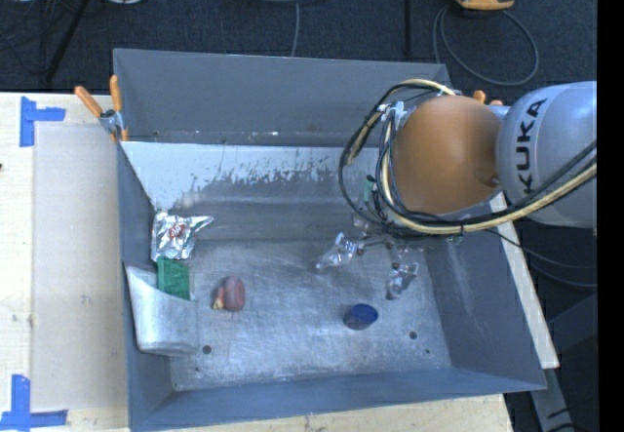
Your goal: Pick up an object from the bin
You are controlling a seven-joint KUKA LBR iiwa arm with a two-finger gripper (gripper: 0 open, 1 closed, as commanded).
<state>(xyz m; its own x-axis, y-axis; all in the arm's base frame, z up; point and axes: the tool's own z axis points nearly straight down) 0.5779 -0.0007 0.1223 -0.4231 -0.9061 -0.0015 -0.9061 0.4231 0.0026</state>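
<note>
**Open gripper low in the bin, blue disc just beside it**

In the camera view, the arm [546,157] is seen reaching in from the right. Its orange cover [439,155] and looped cables [363,142] are carried over the right half of the grey bin [292,98]. The gripper [369,266] is held low over the bin floor. Its two metal fingers [336,253] are spread apart and nothing is seen between them. Whether the fingertips touch the floor cannot be told.

A small blue disc [361,317] is found lying flat on the floor just beside the gripper, toward the near wall and clear of both fingers. Well apart from it, toward the left, a reddish-brown lump [230,294] is seen on the floor. Against the left wall a crumpled silver wrapper [177,233] is seen. A green block [174,278] is placed just below it, touching a pale folded sheet [156,321] laid in the near left corner.
</note>
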